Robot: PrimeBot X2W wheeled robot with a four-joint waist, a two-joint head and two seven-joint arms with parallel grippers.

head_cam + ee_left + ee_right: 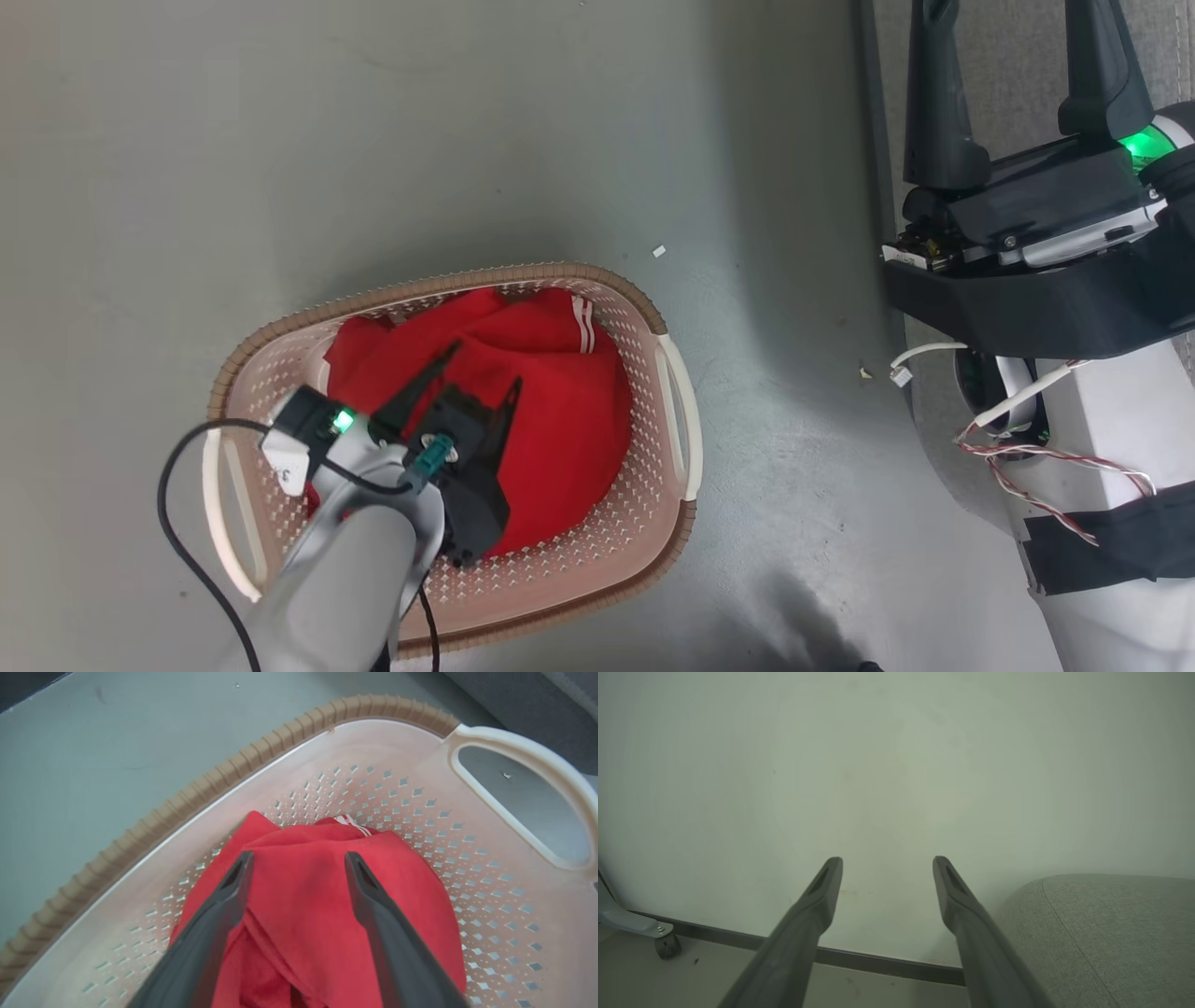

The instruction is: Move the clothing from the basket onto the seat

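The round cream basket (644, 523) with its brown rim stands on the floor at the lower left of the head view. Inside it lies the clothing (560, 411), a bright red heap with white stripes at its far edge. My left gripper (487, 364) hangs open over the heap, nothing between its fingers. In the left wrist view the gripper (299, 856) straddles the clothing (303, 905), with the perforated basket wall (397, 765) behind. My right gripper (1018, 28) is open and empty above the grey seat (1022, 112). The right wrist view shows that gripper (887, 860) facing a pale wall, the seat (1111, 933) at lower right.
Grey floor surrounds the basket, with small white scraps (659, 250) on it. My white body with loose wires (1074, 448) fills the right side. A dark baseboard (878, 961) runs along the wall, and a caster wheel (668, 946) stands at the left.
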